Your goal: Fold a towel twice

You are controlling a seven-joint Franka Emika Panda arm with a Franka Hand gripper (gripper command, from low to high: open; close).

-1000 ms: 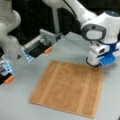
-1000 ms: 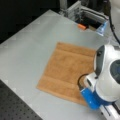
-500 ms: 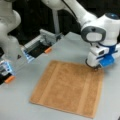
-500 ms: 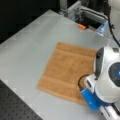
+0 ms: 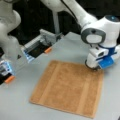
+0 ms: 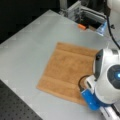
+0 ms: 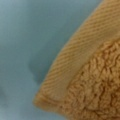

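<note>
Close up in the wrist view, a corner of the towel (image 7: 92, 75) fills the lower right, its flat ribbed hem running diagonally beside the looped terry pile, lying on the grey table (image 7: 30, 37); no finger of the gripper shows there. In both front views the towel (image 5: 70, 87) lies spread flat and unfolded on the table (image 5: 22, 110), one single layer, with two paler stripes running near opposite edges. The gripper (image 5: 94, 68) is down at the towel's far right corner in a front view, its tip at or just above the cloth edge, beneath the white wrist and a blue part of the hand. In a front view the same gripper (image 6: 83, 88) sits at the towel's (image 6: 67, 70) near right corner, largely covered by the arm's white body. Whether its jaws are apart or closed, and whether they have hold of the cloth, cannot be told. Beyond the towel, at the table's far edge, stands a grey fixture (image 5: 41, 45) with an orange piece (image 5: 48, 50).
</note>
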